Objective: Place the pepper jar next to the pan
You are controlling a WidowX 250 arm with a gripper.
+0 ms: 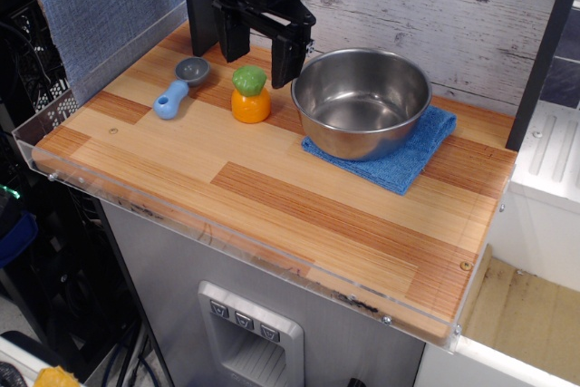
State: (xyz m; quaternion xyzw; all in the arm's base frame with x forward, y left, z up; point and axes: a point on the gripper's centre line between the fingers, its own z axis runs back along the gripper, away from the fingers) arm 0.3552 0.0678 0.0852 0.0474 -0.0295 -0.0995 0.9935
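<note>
The pepper jar [250,94], small and orange with a bumpy green dome cap, stands upright on the wooden counter just left of the steel pan [361,101]. The pan sits on a blue cloth [410,157]. My black gripper [260,58] hangs open above and behind the jar, raised clear of it, with one finger on each side and nothing between them.
A blue-handled scoop with a grey bowl [178,87] lies left of the jar. A dark post [199,2] stands behind it at the back wall. A clear acrylic rim [227,224] edges the counter's front and left side.
</note>
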